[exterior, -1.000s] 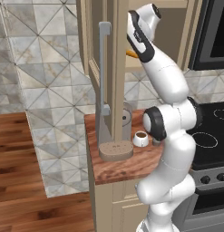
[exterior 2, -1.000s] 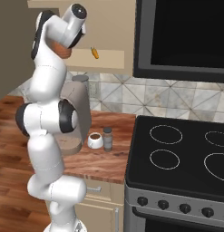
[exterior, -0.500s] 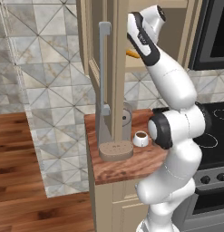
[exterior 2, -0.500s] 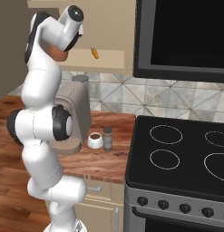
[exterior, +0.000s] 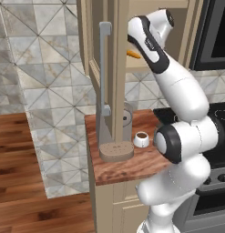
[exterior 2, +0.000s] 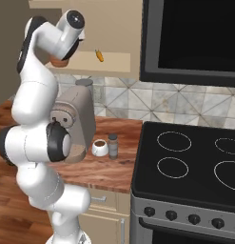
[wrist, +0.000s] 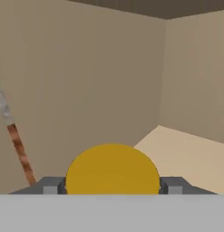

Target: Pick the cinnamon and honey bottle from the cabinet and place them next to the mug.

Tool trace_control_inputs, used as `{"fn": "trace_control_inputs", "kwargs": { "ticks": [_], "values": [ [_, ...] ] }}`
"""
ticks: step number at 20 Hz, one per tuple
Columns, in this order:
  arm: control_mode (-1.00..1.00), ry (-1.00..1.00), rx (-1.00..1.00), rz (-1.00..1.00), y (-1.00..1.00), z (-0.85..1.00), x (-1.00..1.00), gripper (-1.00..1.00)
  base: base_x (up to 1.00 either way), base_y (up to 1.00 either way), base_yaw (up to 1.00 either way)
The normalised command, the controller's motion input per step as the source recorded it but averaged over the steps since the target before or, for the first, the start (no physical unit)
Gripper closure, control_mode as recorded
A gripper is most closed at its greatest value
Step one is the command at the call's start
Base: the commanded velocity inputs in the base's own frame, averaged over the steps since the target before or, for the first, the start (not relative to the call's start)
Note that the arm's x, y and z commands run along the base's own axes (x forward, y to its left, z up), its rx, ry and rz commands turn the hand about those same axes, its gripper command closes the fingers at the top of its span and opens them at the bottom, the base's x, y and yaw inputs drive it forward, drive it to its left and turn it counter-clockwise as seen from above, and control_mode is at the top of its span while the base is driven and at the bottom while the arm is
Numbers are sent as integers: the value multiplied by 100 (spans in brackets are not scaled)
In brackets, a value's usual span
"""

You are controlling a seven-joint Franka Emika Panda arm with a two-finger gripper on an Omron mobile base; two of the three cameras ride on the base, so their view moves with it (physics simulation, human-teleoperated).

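Two dark fingertips (wrist: 51, 185) sit tight against either side of the honey bottle (wrist: 112, 170), whose yellow cap faces the hand camera, so the gripper (wrist: 112, 188) is clamped on the jar inside the cabinet (wrist: 86, 81). In the right base view the amber underside of the honey bottle (exterior 2: 59, 62) peeks out below the hand, over the cabinet's (exterior 2: 114, 59) pale shelf, with a thin orange pointed thing (exterior 2: 99, 55) lying further right on that shelf. Down on the wooden counter (exterior 2: 104, 169), the cinnamon (exterior 2: 112, 146) stands upright just right of the white mug (exterior 2: 100, 148), the two almost touching. Left of the mug is a grey coffee machine (exterior 2: 76, 119); a black stove (exterior 2: 190, 167) adjoins the counter on the right. In the left base view the open cabinet door (exterior: 93, 50) with its long grey handle (exterior: 103, 68) stands left of the arm, and the mug (exterior: 141, 139) rests beside the machine's round brown speckled base (exterior: 116, 151).
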Motion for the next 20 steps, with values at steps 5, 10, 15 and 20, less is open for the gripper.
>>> {"fn": "trace_control_inputs", "kwargs": {
  "ticks": [5,10,15,20],
  "values": [
    [-100,-6,1,0,-25,0,-52,100,0,0,0],
    [-100,-6,0,0,-25,0,-62,100,0,0,0],
    [-100,-7,0,0,-28,-9,-78,100,0,0,0],
    [-100,-4,0,3,-41,-23,-73,100,0,0,0]
  ]
}}
